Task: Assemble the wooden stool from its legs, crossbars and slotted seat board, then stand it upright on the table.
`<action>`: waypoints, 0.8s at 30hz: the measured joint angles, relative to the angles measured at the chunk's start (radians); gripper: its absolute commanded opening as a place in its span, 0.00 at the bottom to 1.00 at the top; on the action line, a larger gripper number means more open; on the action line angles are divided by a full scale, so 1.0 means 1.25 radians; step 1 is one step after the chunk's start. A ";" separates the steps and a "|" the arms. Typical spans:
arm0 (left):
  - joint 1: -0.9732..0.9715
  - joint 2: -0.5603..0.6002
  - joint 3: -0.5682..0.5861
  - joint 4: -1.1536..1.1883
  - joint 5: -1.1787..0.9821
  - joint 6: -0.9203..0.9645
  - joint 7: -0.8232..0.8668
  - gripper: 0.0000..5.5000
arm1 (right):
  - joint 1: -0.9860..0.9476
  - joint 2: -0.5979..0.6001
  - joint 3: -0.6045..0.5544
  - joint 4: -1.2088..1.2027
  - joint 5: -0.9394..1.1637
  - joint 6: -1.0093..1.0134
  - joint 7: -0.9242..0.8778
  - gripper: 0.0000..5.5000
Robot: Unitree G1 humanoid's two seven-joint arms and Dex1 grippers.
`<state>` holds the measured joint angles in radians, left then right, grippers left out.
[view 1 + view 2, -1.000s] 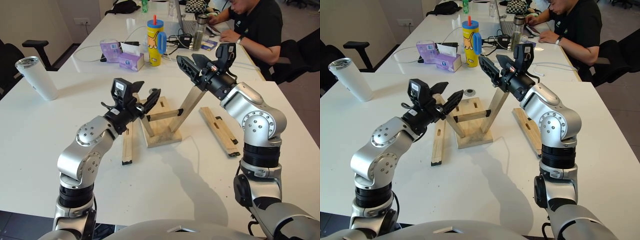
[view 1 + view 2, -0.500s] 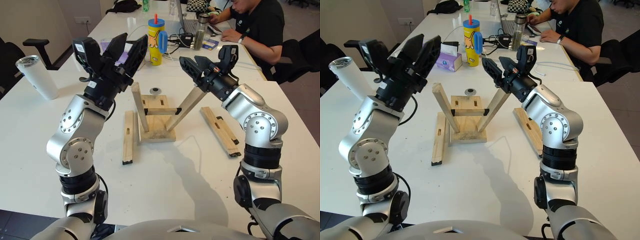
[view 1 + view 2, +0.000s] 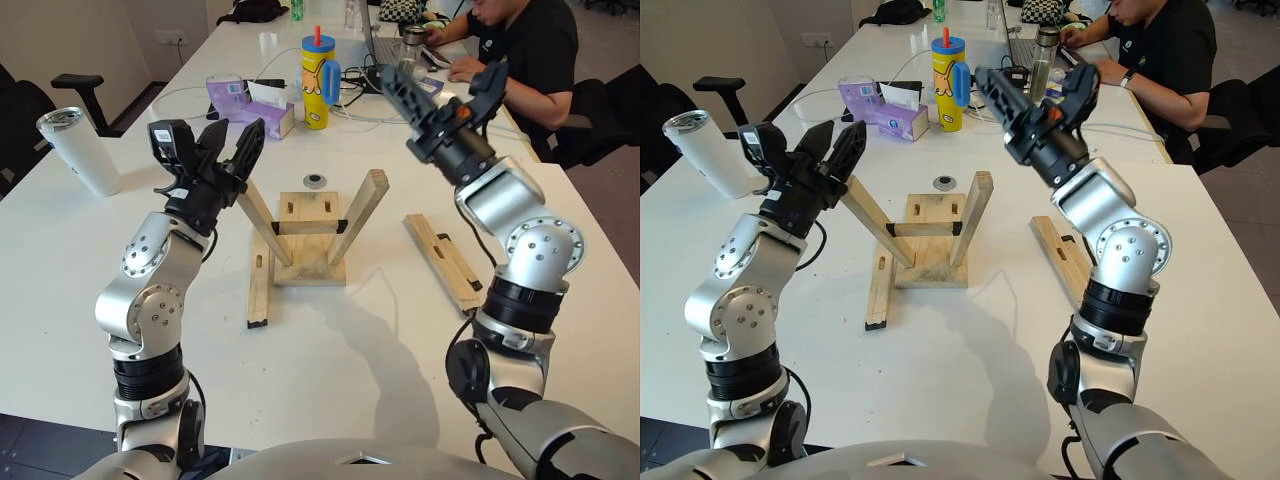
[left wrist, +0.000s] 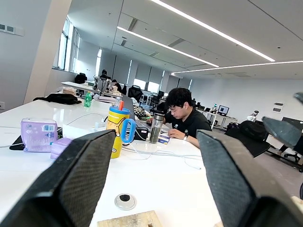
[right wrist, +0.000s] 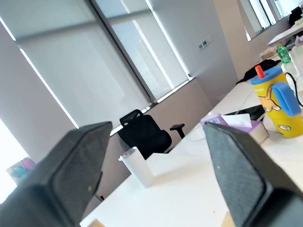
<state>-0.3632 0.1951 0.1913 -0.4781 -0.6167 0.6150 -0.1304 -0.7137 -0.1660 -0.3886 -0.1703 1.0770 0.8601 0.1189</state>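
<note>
White table (image 3: 60, 260) with half-assembled stool (image 3: 310, 265)

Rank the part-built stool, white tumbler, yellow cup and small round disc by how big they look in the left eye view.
1. The part-built stool: clearly largest.
2. The white tumbler and yellow cup: they look much alike, and the cup stands farther back, so I won't rank them.
3. The small round disc: smallest.

Both arms held up, elbows bent; left claw (image 3: 232, 140) and right claw (image 3: 440, 80) each spread wide
</note>
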 measured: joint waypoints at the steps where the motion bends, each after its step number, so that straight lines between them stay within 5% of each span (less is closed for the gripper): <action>1: 0.000 0.002 0.002 0.002 0.000 -0.001 -0.001 0.58 | -0.009 -0.003 -0.002 0.015 -0.005 -0.012 -0.005 0.65; 6: -0.001 0.028 0.051 0.012 -0.009 -0.003 -0.002 0.58 | 0.002 -0.085 0.111 0.118 -0.246 -0.114 0.015 0.65; 12: 0.022 0.185 0.077 0.064 0.014 0.041 -0.088 0.58 | 0.082 -0.140 0.296 0.209 -0.509 -0.275 0.117 0.65; 16: 0.145 0.334 -0.012 0.105 0.100 0.088 -0.198 0.58 | 0.119 -0.140 0.340 0.227 -0.573 -0.340 0.186 0.65; 24: 0.314 0.449 -0.204 0.031 0.186 0.058 -0.387 0.58 | 0.125 -0.094 0.382 0.309 -0.636 -0.434 0.255 0.65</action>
<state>0.0294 0.7559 -0.0632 -0.4392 -0.3843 0.6870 -0.6147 -0.5575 -0.2831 0.0892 0.2160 0.2815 0.3177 0.4371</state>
